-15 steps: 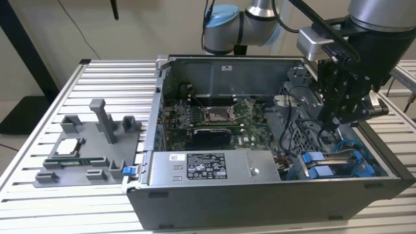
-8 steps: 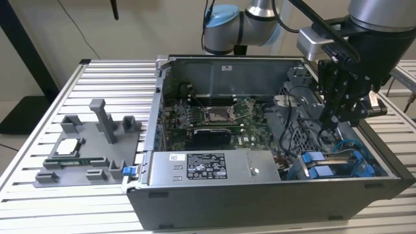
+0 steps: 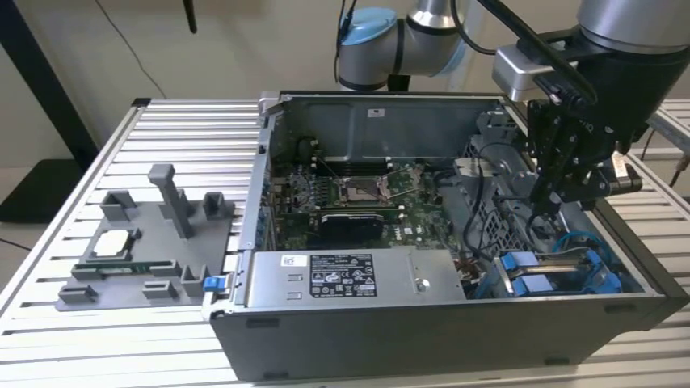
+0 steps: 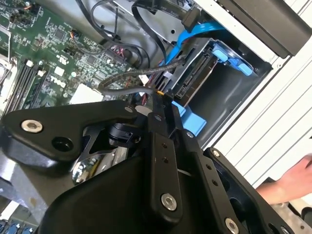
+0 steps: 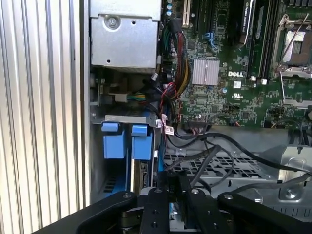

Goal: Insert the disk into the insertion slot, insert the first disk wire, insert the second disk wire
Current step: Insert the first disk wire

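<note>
Down at the exterior view's right end of the open grey computer case (image 3: 431, 347), the black metal gripper (image 3: 552, 202) hangs inside the box, just above the corner where the drives live. Key thing imo: in the second wrist view the flat silver-grey disk in its bright blue plastic carrier (image 4: 195, 73) sits right beyond the gripper's tip. It looks seated in the narrow insertion slot of the grey sheet-metal drive cage (image 4: 234, 92), with its connector edge turned toward the gripper and its long axis running away from it, deeper into the bay. So anything headed for that edge lines up straight ahead along that axis. I can't tell whether the gripper is spread, clamped or pinching something. A black braided cable (image 4: 126, 80) and a flat blue ribbon cable (image 4: 195, 31) lie close by; whether either is plugged in, no idea. The first wrist view adds what that one doesn't: a pair of blue plastic pull tabs (image 5: 141, 142) side by side, across a wire bundle from the green motherboard (image 5: 219, 97). Also a person's hand (image 4: 292, 180) outside the case, in the second wrist view.
</note>
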